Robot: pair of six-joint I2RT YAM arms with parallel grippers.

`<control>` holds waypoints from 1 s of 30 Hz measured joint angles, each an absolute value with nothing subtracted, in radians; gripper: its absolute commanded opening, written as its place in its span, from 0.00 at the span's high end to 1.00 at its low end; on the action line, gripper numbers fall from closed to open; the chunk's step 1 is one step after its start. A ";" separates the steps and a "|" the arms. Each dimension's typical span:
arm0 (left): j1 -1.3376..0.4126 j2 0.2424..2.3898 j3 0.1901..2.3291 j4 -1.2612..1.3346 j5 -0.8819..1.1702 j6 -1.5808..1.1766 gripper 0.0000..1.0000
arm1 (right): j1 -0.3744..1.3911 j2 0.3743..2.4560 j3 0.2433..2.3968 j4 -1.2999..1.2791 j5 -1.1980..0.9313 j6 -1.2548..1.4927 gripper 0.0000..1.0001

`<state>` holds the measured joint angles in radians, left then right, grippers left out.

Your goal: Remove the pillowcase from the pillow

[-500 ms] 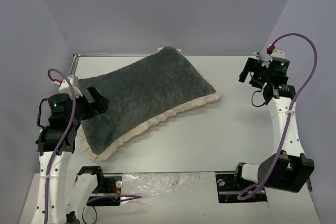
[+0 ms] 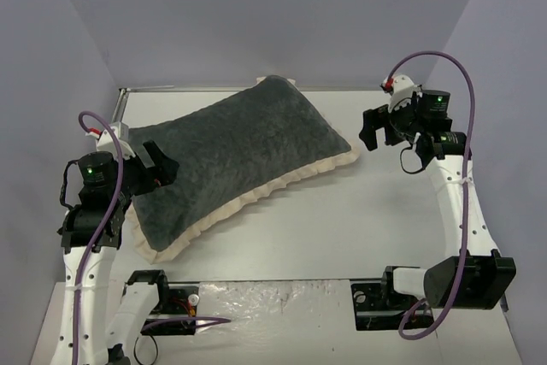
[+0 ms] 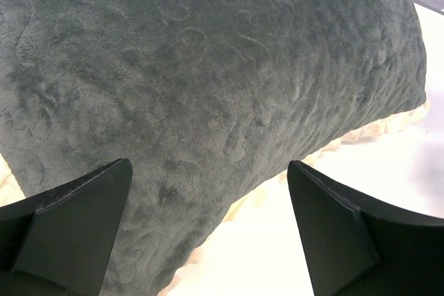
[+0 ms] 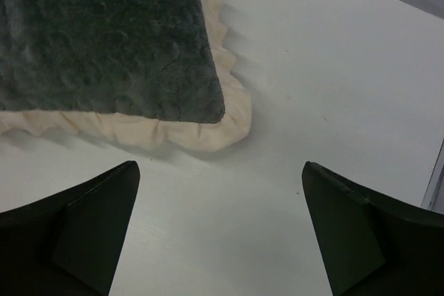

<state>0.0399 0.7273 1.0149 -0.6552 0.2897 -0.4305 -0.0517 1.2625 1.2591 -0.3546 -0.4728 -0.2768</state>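
Two pincers, both released, jaws spread wide, neither grasping anything. Dark grey fuzzy fabric pillowcase (image 2: 239,151) with cream ruffled frill (image 2: 286,179) lies plump, grey face up, diagonally across left-centre of white tabletop (image 2: 359,220). Left pincer (image 2: 162,168) sits at cover's near-left end, fingers framing grey plush in wrist view; contact cannot be told. Right pincer (image 2: 370,132) hangs above tabletop just beyond cover's right corner, apart from it; frilled corner shows beyond its fingers in wrist view.
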 measured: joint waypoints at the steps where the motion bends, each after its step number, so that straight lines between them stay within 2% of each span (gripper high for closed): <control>1: 0.040 0.728 1.015 -0.657 0.291 -0.431 0.06 | -0.044 1.262 1.268 -0.374 -0.489 -0.324 0.00; 7: 0.040 0.752 1.045 -0.690 0.311 -0.448 0.06 | -0.031 1.299 1.323 -0.451 -0.542 -0.558 0.00; 16: -0.012 0.755 1.093 -0.771 0.355 -0.446 0.06 | -0.016 1.551 1.413 -0.524 -0.718 -0.834 0.02; 23: -0.130 0.730 1.093 -0.835 0.331 -0.471 0.06 | 0.155 1.736 1.489 -0.550 -0.708 -1.045 0.01; 30: -0.145 0.697 1.093 -0.900 0.282 -0.491 0.06 | 0.157 1.881 1.569 -0.546 -0.678 -1.184 0.07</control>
